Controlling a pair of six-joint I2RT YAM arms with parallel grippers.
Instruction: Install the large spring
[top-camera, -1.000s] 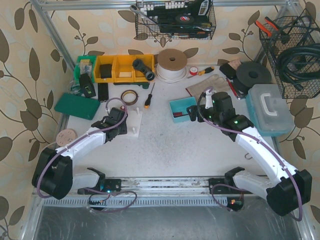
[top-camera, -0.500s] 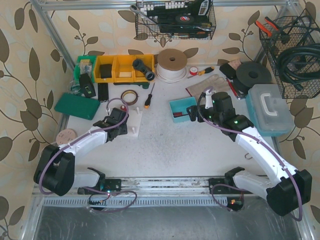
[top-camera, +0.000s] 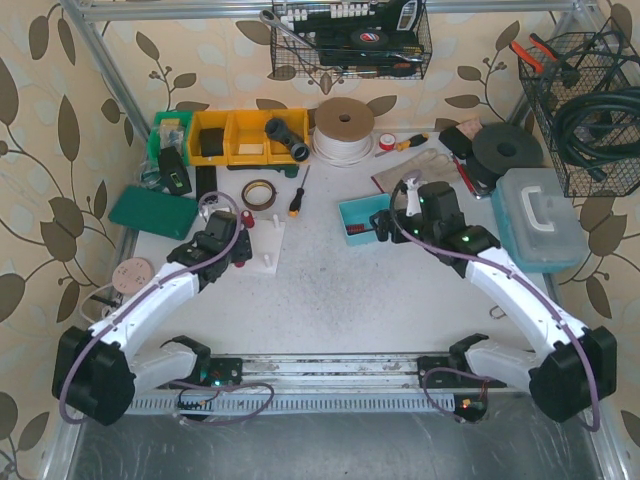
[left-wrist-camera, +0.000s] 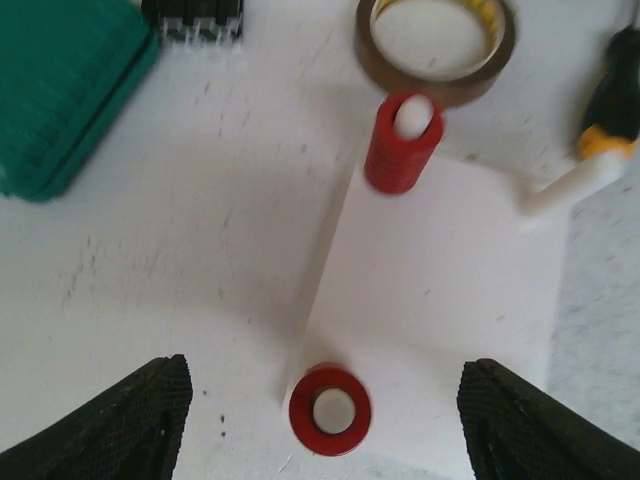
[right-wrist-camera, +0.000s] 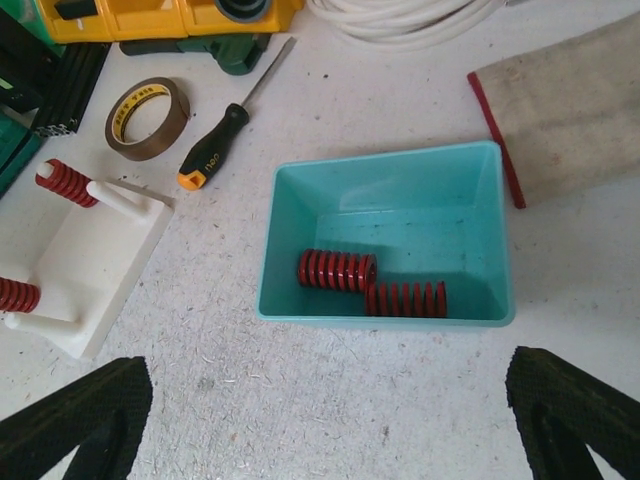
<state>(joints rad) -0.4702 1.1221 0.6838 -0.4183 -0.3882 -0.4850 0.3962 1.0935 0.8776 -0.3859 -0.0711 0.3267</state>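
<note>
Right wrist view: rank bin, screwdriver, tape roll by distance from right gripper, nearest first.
1. Bin: straight ahead of the right gripper, centre.
2. Screwdriver: beyond the bin's left corner.
3. Tape roll: further left, past the screwdriver.

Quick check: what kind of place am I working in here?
Likely a small workshop bench set up as a robot cell: yellow parts bins, a wire basket of tools on the wall, and a screwdriver beside a tape roll on the table.

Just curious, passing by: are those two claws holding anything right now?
Left gripper: open, holding nothing, over the white peg board.
Right gripper: open, holding nothing, over the teal bin.
</note>
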